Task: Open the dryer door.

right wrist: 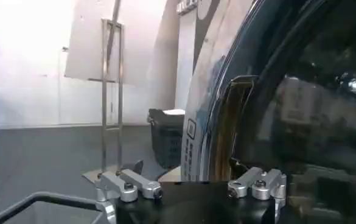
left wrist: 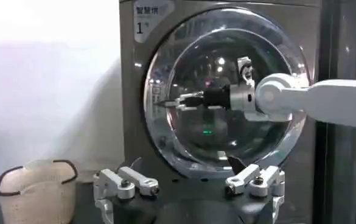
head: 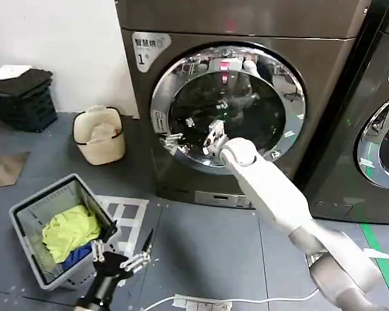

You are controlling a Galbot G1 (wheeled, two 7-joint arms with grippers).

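My left gripper [head: 120, 256] is parked low near me, fingers spread and empty, by the laundry basket [head: 26, 223] on the dark floor mat [head: 201, 240]. Farther out, my right gripper [left wrist: 181, 100] reaches to the left rim of the dryer door [head: 228, 107], still closed, jaws parted with nothing caught yet. I'd hook that left-side latch recess squarely, then pull straight toward me.

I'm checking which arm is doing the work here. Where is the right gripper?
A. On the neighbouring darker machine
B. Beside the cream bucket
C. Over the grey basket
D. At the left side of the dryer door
D: the right gripper reaches the left side of the dryer door, against the glass by the chrome rim.
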